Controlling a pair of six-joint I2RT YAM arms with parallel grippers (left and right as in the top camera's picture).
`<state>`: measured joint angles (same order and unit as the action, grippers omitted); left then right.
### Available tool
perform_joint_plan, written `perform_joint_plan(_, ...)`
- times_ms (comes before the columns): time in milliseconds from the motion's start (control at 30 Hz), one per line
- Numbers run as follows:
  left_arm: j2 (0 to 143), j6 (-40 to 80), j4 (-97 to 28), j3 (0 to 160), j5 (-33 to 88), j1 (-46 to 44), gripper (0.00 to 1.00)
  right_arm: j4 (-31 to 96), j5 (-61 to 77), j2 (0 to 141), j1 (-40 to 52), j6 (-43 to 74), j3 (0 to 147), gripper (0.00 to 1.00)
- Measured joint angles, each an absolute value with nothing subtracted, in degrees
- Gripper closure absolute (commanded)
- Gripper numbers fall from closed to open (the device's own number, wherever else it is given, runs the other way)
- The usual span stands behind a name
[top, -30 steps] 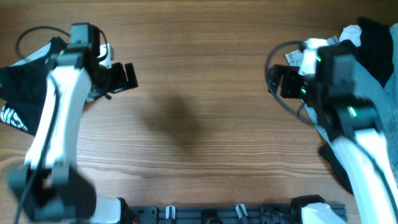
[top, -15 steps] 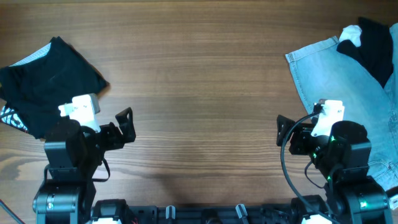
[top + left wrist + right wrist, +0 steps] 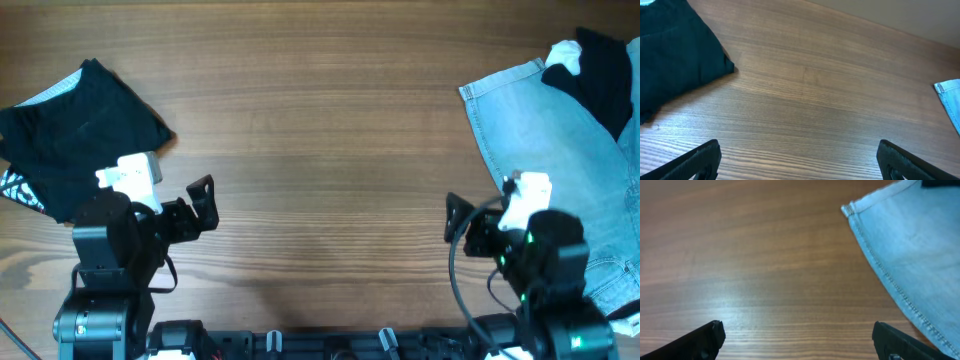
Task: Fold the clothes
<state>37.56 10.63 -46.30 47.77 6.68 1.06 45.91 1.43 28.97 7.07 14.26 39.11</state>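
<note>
Left gripper (image 3: 203, 205) is open, jaws wide, nothing in it, hanging over bare table (image 3: 320, 120). Black garment (image 3: 80, 130) lies ahead and to its left, flat, clear of the fingers, with pale trim showing at its left edge. Right gripper (image 3: 456, 218) is also wide open and empty. Denim (image 3: 560, 140) lies ahead and to its right, side edge nearest, not touching the fingers. 1 more black piece (image 3: 603, 70) lies on the denim's far corner, with a white scrap (image 3: 565, 52) touching it.
</note>
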Motion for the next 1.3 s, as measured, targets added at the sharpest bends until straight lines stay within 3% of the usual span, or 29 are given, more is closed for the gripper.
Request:
perform_joint_plan(267, 37.69, 10.63, -46.28, 47.62, 6.7, 1.06, 0.0, 10.79, 1.26, 3.07, 7.05, 6.04, 13.19, 0.0)
perform_joint_plan(433, 37.65, 10.63, -46.26, 47.59, 6.68, 1.06, 0.0, -2.81, 1.5, 0.99, 7.07, -0.34, 3.81, 0.0)
perform_joint_plan(1300, 37.65, 10.63, -46.28, 47.57, 6.68, 1.06, 0.0, 0.05, 2.59, 0.89, 7.07, -4.64, 0.34, 0.0)
